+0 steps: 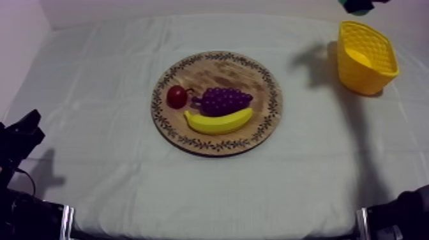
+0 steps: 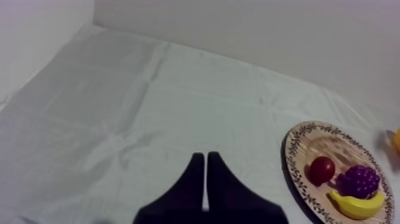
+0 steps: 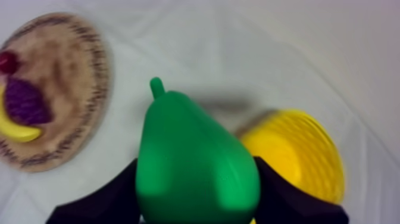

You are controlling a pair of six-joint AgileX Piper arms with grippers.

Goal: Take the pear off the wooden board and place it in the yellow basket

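Note:
A green pear (image 3: 190,143) is held between the two black fingers of my right gripper (image 3: 196,179), which is shut on it. It hangs above the cloth between the wooden board (image 3: 65,89) and the yellow basket (image 3: 297,155). From above, that gripper (image 1: 361,5) is at the far right edge, up behind the basket (image 1: 365,57). The round board (image 1: 217,67) in the middle carries a small red fruit (image 1: 177,96), grapes (image 1: 225,100) and a banana (image 1: 218,121). My left gripper (image 1: 25,127) rests low at the left, its fingers (image 2: 196,179) together as a narrow wedge.
The basket stands at the far right of the table, tilted a little. Bare grey-white cloth (image 1: 96,76) spreads left of the board and along the front. A pale wall closes the back and left sides.

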